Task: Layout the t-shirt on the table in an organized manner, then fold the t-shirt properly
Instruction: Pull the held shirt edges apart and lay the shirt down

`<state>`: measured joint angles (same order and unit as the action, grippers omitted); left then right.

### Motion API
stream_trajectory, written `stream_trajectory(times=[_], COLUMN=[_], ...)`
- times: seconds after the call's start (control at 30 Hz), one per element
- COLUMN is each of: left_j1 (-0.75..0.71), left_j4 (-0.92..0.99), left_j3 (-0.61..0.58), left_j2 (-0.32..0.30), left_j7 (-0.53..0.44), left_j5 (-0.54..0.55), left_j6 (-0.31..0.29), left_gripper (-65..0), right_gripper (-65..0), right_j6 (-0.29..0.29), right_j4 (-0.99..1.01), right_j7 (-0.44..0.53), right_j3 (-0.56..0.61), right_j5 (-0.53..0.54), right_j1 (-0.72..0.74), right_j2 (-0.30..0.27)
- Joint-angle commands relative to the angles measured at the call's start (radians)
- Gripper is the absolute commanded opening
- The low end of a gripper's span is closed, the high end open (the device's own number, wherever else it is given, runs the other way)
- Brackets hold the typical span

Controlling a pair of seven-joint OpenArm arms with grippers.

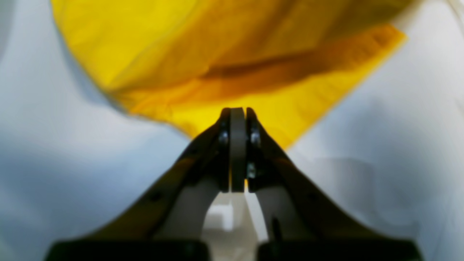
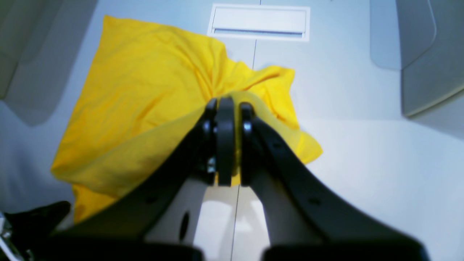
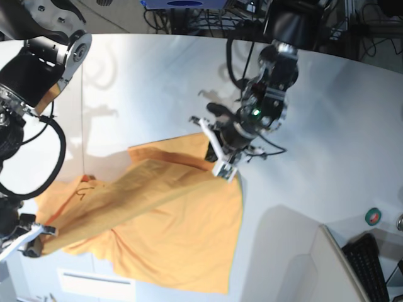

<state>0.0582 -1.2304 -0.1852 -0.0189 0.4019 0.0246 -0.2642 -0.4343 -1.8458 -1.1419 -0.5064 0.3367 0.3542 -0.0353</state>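
Observation:
The orange t-shirt (image 3: 170, 233) lies crumpled on the white table (image 3: 315, 126), stretched between both grippers. A little black lettering (image 3: 84, 189) shows near its left end. My left gripper (image 3: 223, 168) is at the shirt's upper right edge. In the left wrist view this gripper (image 1: 237, 110) is shut, its tips over a corner of the t-shirt (image 1: 217, 54). My right gripper (image 3: 30, 242) holds the shirt's lower left end. In the right wrist view it (image 2: 226, 103) is shut with the t-shirt (image 2: 145, 90) pinched and draped over its tips.
A recessed white panel (image 2: 259, 21) sits in the table beyond the shirt, and shows at the base view's bottom as the panel (image 3: 94, 284). A keyboard (image 3: 371, 264) and a green tape roll (image 3: 374, 217) lie at the lower right. Cables (image 3: 252, 12) crowd the far edge.

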Motion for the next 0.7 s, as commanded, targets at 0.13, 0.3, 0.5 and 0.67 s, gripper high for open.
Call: stream_trajectory(times=[0.13,0.3,0.5,0.67], left_j1=[0.170,0.220,0.104,0.053], left_j4=[0.263,0.427,0.317,0.217], left_j3=[-0.007,-0.221,-0.274,-0.273], left_j2=[0.084,0.015,-0.187,-0.361], left_j7=[-0.050,-0.122,-0.122,-0.122], left_j5=[0.005,0.005,0.010,0.019], left_j6=[0.093,0.139,0.139,0.139], left_gripper=[-65.0,-65.0,-65.0,-65.0], right_gripper=[-65.0,-65.0,-65.0,-65.0], right_j6=[0.002,0.002,0.002,0.002], right_j4=[-0.022,-0.022,-0.016,-0.022], right_j7=[0.029,0.029,0.029,0.029], right_j3=[0.001,-0.002,-0.045,-0.057], right_j5=[0.020,0.020,0.020,0.022], right_j1=[0.016,-0.013,-0.042,-0.116], right_j2=[-0.007,-0.030,-0.073,-0.067])
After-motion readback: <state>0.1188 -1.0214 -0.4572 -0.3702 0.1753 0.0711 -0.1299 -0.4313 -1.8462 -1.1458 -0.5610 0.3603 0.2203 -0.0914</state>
